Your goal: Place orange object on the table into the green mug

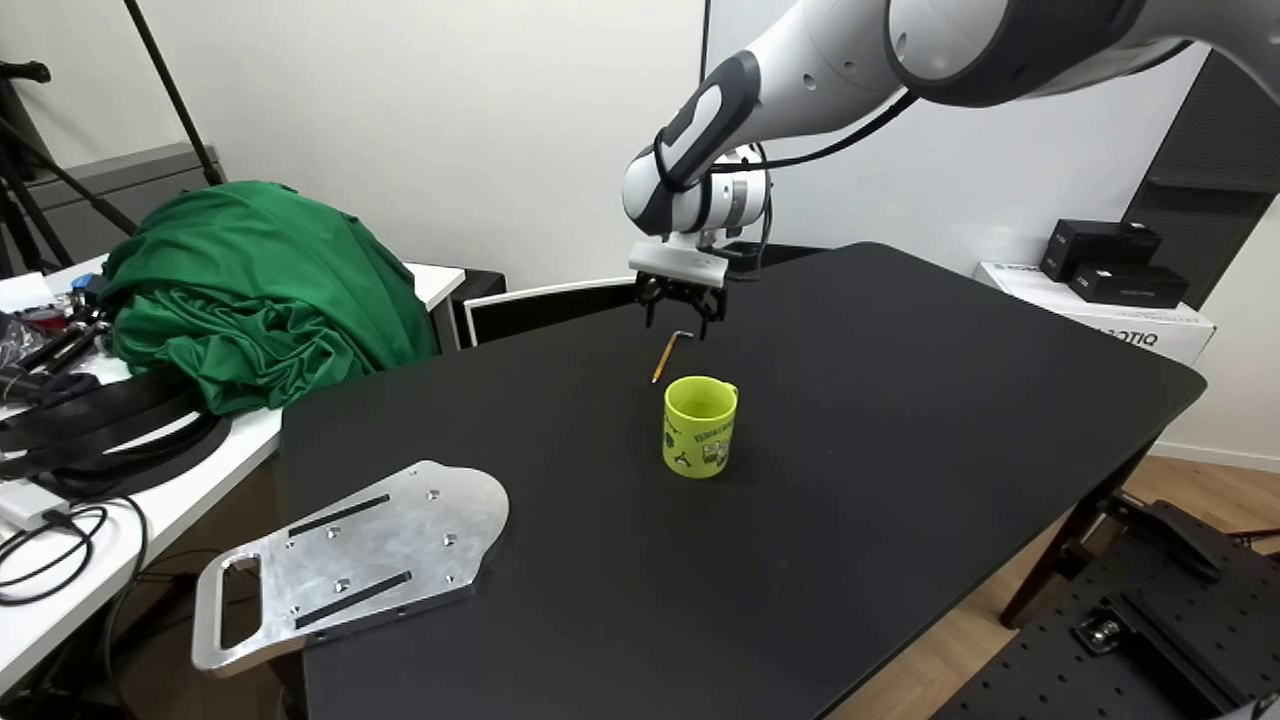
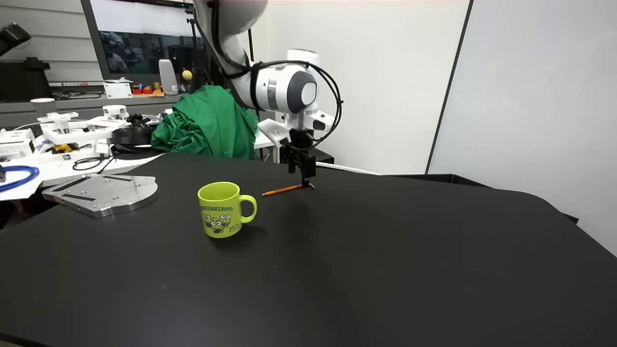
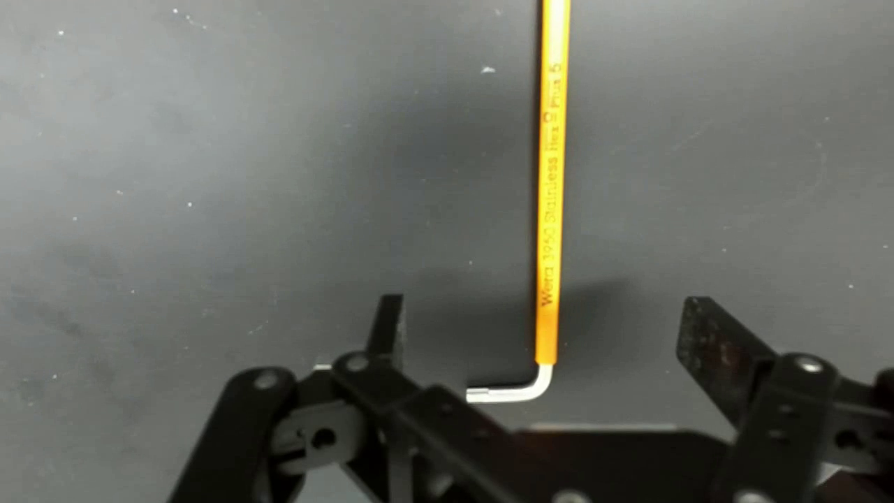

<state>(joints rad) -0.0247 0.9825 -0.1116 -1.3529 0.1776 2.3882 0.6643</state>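
A black table (image 1: 900, 500) spreads through both exterior views, and a white robot arm (image 1: 830, 70) reaches over its far part. At far left, past the table's edge, lies a heap of green cloth (image 1: 260, 290). A screen (image 2: 144, 53) at far left and a white carton (image 1: 1150, 320) at far right each show in a single exterior view. On the table's left side a metal plate (image 1: 400, 540) lies flat, one end jutting past the edge. The gripper (image 3: 543, 311) points down at the far side, its jaws spread wide. A lime-green mug (image 2: 219, 217) stands upright nearer; an exterior view gives the full loop of its handle (image 2: 254, 207), and what shows of its inside is bare wall, the bottom hidden. The orange hex key (image 3: 552, 188) lies on the table beyond the mug, apart from it. Only the wrist view makes its lettering readable, and there the key lies between the jaws, apart from both. Its long axis runs from the straight tip, near left, to the bent silver end, far right.
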